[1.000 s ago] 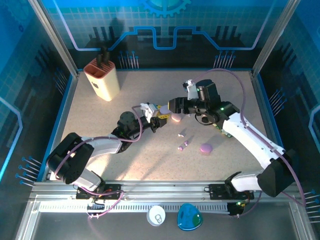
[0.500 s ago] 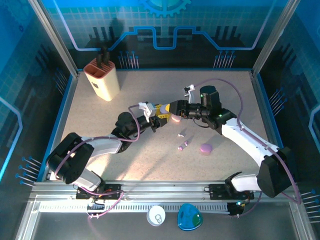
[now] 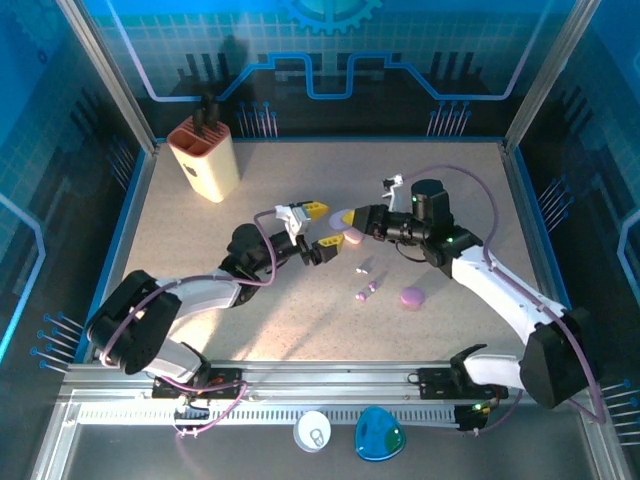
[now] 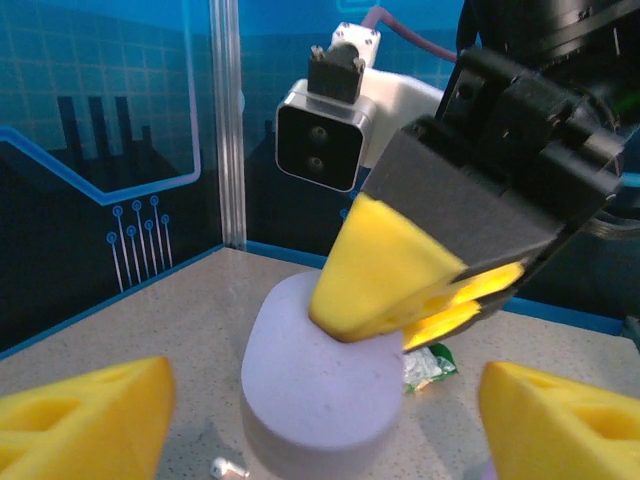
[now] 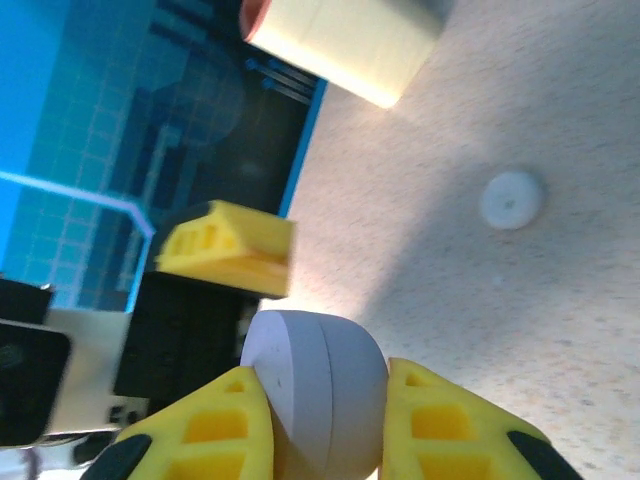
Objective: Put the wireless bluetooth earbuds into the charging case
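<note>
Yellow fingers [image 5: 215,430] of the right gripper [image 5: 325,375] are clamping the lavender case [image 5: 310,370], one finger pressing on each side of it in the right wrist view. From the left wrist view those same fingers are biting the case's top edge from the far side. The bottom of the case is running out of that view, so I cannot tell whether it is resting on the table [image 3: 190,230] or hanging just above it.

The left gripper [image 4: 320,430] is standing wide open. One yellow pad is sitting at each bottom corner of its own view with the case between them, neither pad touching it (a gap is showing on both sides). In the top view the two grippers are meeting nose to nose mid-table, and the case is looking lavender there.

The earbuds [image 3: 364,267] are lying loose on the table: two small stemmed ones close together, just nearside of the gripped case and apart from both grippers (the nearer one is looking pinker). A white bud [image 4: 225,467] is lying at the foot of the case in the left wrist view.

A second case [image 3: 412,297], also lavender, is lying closed to the right of the buds. A cream holder [image 3: 205,158] is standing at the far left corner. A green wrapper [image 4: 430,367] is lying behind the gripped case
</note>
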Available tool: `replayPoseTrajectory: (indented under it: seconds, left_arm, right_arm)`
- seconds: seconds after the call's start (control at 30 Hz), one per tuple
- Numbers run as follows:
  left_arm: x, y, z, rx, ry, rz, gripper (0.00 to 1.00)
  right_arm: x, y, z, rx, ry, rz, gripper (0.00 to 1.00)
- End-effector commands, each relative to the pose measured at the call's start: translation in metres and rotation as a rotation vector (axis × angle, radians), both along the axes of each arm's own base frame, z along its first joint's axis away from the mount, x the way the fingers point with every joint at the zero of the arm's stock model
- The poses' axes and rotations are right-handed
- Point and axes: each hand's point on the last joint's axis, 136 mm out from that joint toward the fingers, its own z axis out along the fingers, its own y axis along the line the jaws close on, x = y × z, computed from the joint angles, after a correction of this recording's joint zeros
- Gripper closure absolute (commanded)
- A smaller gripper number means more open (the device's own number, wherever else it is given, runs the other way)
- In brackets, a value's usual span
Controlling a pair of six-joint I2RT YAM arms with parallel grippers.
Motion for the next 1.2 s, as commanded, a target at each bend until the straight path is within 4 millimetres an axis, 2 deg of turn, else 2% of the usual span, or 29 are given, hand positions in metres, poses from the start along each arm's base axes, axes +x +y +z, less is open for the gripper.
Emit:
replayPoseTrajectory:
  seconds: [0.0,0.2,0.3,0.47,0.67,0.73,0.93,1.07,1.17]
  left_arm:
    - [-0.012,0.001,-0.016,0.069,0.018,-0.031,0.13]
    - [-0.024,0.001,-0.044,0.207,0.074,-0.071,0.01]
    - [-0.026,0.001,-0.051,0.258,0.081,-0.078,0.01]
    - [-0.030,-0.007,-0.058,0.309,0.078,-0.114,0.01]
    - [-0.037,-0.026,-0.067,0.354,0.068,-0.175,0.01]
    - [-0.039,-0.032,-0.070,0.373,0.067,-0.194,0.01]
    - [-0.040,-0.053,-0.084,0.426,0.082,-0.229,0.02]
    - [-0.040,-0.066,-0.095,0.460,0.101,-0.238,0.02]
    - [-0.039,-0.078,-0.103,0.492,0.121,-0.238,0.02]
  right_arm:
    - [0.010,-0.042,-0.039,-0.134,0.028,-0.159,0.83]
    - [0.016,-0.096,-0.105,-0.223,0.147,-0.329,0.83]
    - [0.018,-0.111,-0.132,-0.246,0.197,-0.366,0.83]
    - [0.021,-0.119,-0.170,-0.265,0.271,-0.375,0.83]
    - [0.025,-0.124,-0.201,-0.305,0.325,-0.385,0.80]
    - [0.026,-0.124,-0.206,-0.309,0.335,-0.384,0.77]
    - [0.026,-0.134,-0.204,-0.338,0.322,-0.408,0.48]
    - [0.026,-0.147,-0.187,-0.361,0.286,-0.435,0.35]
    - [0.023,-0.160,-0.170,-0.404,0.243,-0.465,0.30]
